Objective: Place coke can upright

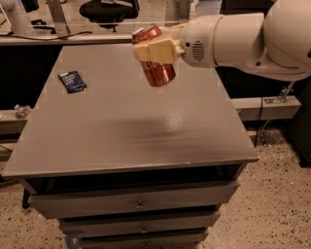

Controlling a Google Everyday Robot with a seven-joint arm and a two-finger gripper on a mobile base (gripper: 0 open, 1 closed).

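The red coke can (158, 70) with white script is held in the air above the far right part of the grey cabinet top (121, 126). It hangs tilted, its silver top leaning to the upper left. My gripper (154, 50) comes in from the right on the white arm (243, 36), and its cream-coloured fingers (148, 50) are shut around the can's upper half. The can's lower half shows below the fingers and does not touch the surface.
A small dark blue packet (72, 81) lies flat near the far left of the cabinet top. Drawers (138, 202) run down the cabinet's front. A black office chair (108, 8) and a low shelf stand behind. Speckled floor lies to the right.
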